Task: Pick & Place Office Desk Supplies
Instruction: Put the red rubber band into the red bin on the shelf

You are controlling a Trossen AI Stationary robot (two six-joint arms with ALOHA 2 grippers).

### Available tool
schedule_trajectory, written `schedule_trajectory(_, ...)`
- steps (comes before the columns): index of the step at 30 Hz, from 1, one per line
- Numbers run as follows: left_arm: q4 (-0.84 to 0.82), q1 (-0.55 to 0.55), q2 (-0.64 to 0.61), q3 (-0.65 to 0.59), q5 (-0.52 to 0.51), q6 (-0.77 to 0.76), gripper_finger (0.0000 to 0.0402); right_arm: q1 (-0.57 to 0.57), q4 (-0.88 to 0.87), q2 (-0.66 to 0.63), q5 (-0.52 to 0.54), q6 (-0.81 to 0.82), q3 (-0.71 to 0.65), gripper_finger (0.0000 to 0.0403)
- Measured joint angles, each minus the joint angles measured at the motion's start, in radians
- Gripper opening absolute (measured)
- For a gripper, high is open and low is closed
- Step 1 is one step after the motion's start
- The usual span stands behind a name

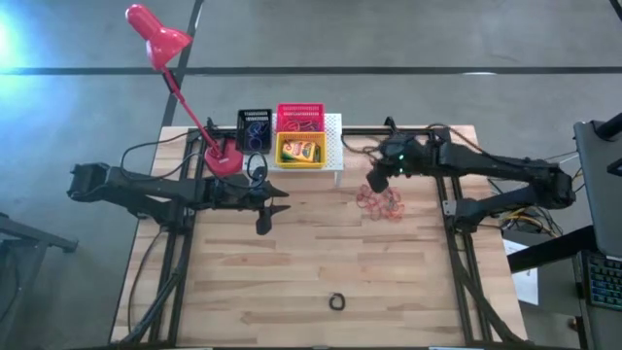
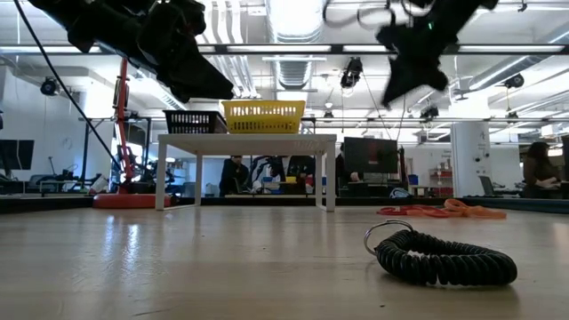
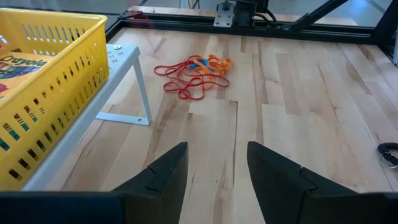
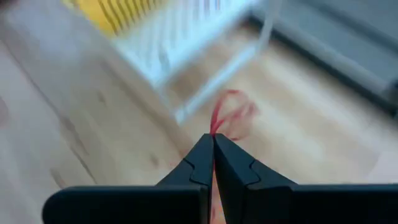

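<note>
right gripper (image 4: 213, 149): we see it up off the tabletop (image 1: 321, 272) near the 2 o'clock area, just beside the front right leg of the white stand (image 1: 333, 136). The fingers are pressed together and clamped on a thin red rubber band (image 4: 231, 118), which loops out from the tips in the right wrist view.

left gripper (image 3: 217, 171): it hovers high around 10 o'clock, in front of the red lamp base (image 1: 224, 158). The fingers stand apart with nothing between them, pointing across the wood toward the band pile.

rubber band pile (image 1: 381, 202): a loose red-orange tangle lies flat on the tabletop right of centre, just under and a bit in front of the right gripper. From the left wrist view we see it well ahead of the open fingers.

baskets: all on the white stand at 12 o'clock. The black basket (image 1: 255, 128) is on the left with small rings inside, the red basket (image 1: 299, 118) sits at the back with bands in it, and the yellow basket (image 1: 300, 151) is in front holding a crayon box (image 1: 301, 150).

black coiled ring (image 2: 442, 259): it lies alone near 6 o'clock, well apart from everything else.

red desk lamp (image 1: 155, 36): it stands at the far left, with its head leaning out past the tabletop edge.
</note>
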Motion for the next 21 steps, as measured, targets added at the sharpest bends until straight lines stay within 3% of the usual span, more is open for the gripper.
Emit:
schedule_trajectory(9, 0.000, 0.000, 0.000, 0.000, 0.000, 0.000, 0.0171, 0.000, 0.265, 0.080, 0.029, -0.272, 0.245, 0.0008)
schedule_trajectory(16, 0.000, 0.000, 0.000, 0.000, 0.000, 0.000, 0.0171, -0.011, 0.387, 0.285, 0.024, -0.501, 0.466, 0.0008)
schedule_trajectory(21, -0.001, 0.000, 0.000, 0.000, 0.000, 0.000, 0.0171, -0.055, 0.388, 0.475, -0.009, -0.562, 0.628, 0.0008)
